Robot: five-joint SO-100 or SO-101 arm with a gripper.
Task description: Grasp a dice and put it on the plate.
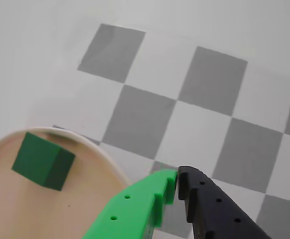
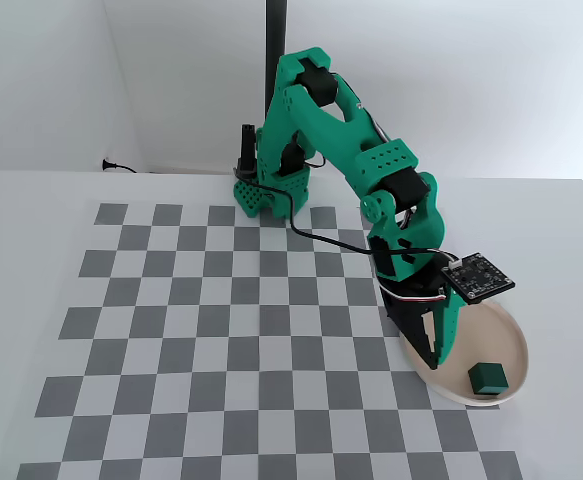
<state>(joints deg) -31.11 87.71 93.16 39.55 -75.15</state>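
- White walls stand behind a white table (image 2: 31, 300) bearing a grey-and-white checkerboard mat (image 2: 221, 330).
- Green arm (image 2: 351, 150) reaches from the table's far edge toward its right edge.
- Plate (image 2: 516, 345) lies near the right edge, beside the mat.
- Gripper (image 1: 177, 184), jaws closed together and empty, hangs over the plate's left rim.
- Dice (image 2: 488, 377) rests on the plate's near part, apart from the gripper.

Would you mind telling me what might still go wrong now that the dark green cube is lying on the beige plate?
1. The small dark green cube rests close to the white rim of the round beige plate, so a nudge might push it off.
2. The closed green-and-black gripper hangs just beside the cube over the plate; pulling away sideways could clip the cube or shift the plate.
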